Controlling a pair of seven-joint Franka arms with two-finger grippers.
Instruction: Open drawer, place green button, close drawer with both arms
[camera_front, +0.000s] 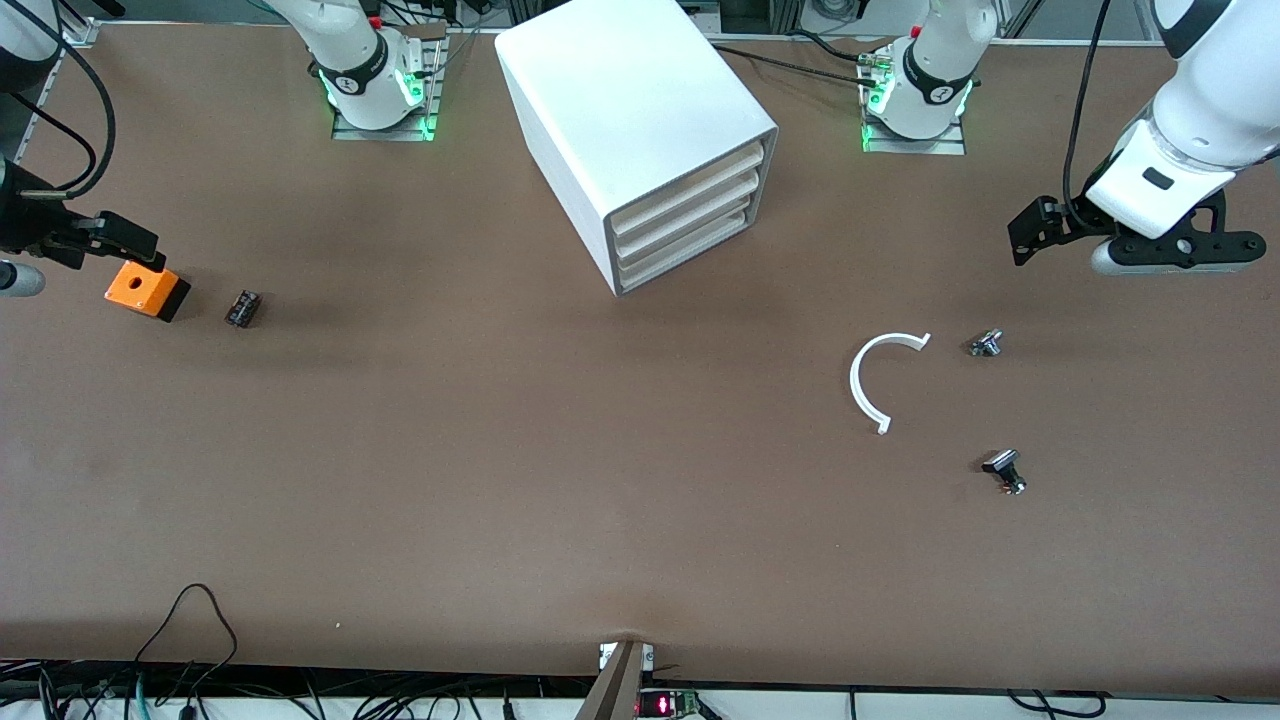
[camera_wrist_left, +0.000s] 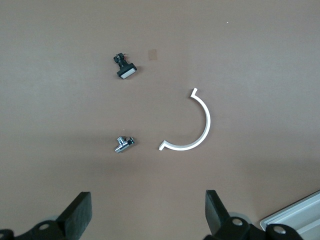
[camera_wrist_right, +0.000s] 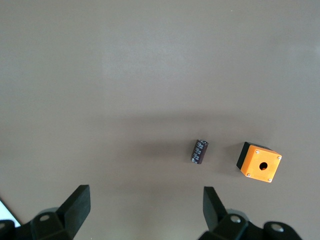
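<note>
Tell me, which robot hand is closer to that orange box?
The right gripper: it hangs high up near the orange box at its own end of the table. The left gripper hangs at the other end, past the cabinet.

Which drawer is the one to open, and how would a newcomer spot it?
Find the big white box cabinet standing on the brown table, far from the front camera. Its open face shows three stacked white tray drawers, all pushed in. The drawer meant is the lowest, next to the tabletop, under the two others.
</note>
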